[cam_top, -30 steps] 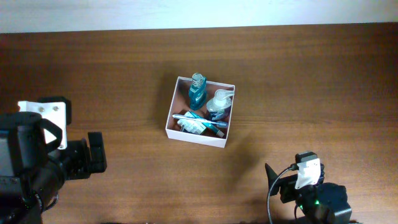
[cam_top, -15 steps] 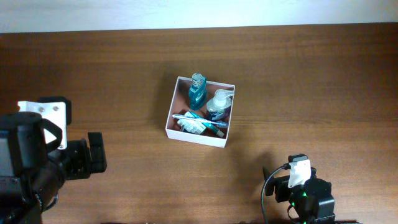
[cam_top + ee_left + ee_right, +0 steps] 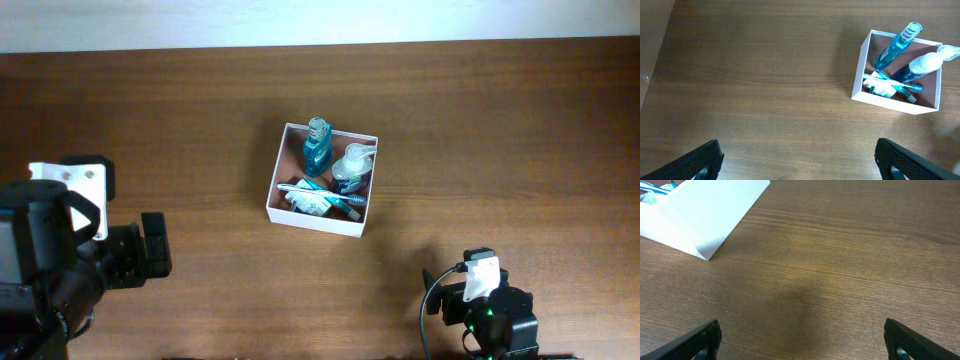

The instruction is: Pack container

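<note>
The container (image 3: 314,217) is a square white-walled box with a reddish-brown inside, at the table's middle. It holds a blue bottle (image 3: 317,146), a white pump bottle (image 3: 351,168), a blue toothbrush (image 3: 322,193) and a small green-and-white packet (image 3: 304,203). My left gripper (image 3: 797,151) is open and empty, well to the left of the container (image 3: 890,102). My right gripper (image 3: 801,329) is open and empty over bare wood, near the front edge; the container's white wall (image 3: 705,210) shows at its upper left.
The left arm (image 3: 60,250) fills the lower left of the overhead view. The right arm (image 3: 490,310) sits at the front edge, right of centre. The table's back edge meets a pale wall (image 3: 320,20).
My right arm has lowered toward the table, almost straight down, then stopped. The left arm and the container's contents have not moved.
</note>
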You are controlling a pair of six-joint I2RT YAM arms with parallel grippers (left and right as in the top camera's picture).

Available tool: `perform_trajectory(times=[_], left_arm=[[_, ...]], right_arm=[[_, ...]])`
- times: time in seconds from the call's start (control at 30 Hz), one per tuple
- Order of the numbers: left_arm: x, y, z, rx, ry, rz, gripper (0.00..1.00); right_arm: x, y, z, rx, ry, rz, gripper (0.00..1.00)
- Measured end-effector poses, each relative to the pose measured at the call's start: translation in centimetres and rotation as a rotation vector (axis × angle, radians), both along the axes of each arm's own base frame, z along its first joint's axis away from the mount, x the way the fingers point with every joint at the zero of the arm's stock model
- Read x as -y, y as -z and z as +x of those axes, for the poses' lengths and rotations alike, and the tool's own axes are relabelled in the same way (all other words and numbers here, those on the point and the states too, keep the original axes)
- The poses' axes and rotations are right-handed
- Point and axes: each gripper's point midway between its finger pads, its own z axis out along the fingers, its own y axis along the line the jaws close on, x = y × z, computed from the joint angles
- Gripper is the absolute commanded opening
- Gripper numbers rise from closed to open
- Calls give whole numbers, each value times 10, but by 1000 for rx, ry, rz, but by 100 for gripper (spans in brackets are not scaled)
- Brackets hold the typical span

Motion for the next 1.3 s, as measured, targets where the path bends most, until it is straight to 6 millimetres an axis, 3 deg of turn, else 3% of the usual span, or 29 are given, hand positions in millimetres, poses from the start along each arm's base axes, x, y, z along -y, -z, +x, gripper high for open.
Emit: perform_trajectory(times=[0.1, 0.23, 0.3, 0.37, 0.53, 0.7, 1.2, 1.3], left_arm=[[-7, -1, 0, 58, -26, 23, 99], [-12, -13, 21, 317, -56, 30, 99], [-13, -7, 29, 418, -66, 22, 99], [-14, 21, 36, 476, -69, 5, 99], [-4, 123, 46, 460, -13, -64, 99], [10, 201, 36, 419, 50, -118, 99], [16, 285, 25, 364, 67, -142, 99], [16, 292, 24, 352, 66, -143, 99]], right_arm=[[0, 0, 0, 0, 0, 0, 99], [0, -1, 1, 4, 1, 2, 99], [0, -1, 1, 5, 2, 1, 99], [0, -1, 1, 5, 1, 1, 99], [0, -1, 1, 5, 1, 2, 99], [0, -1, 1, 4, 1, 1, 99], [0, -1, 1, 4, 3, 2, 99], [0, -1, 1, 5, 2, 1, 99]])
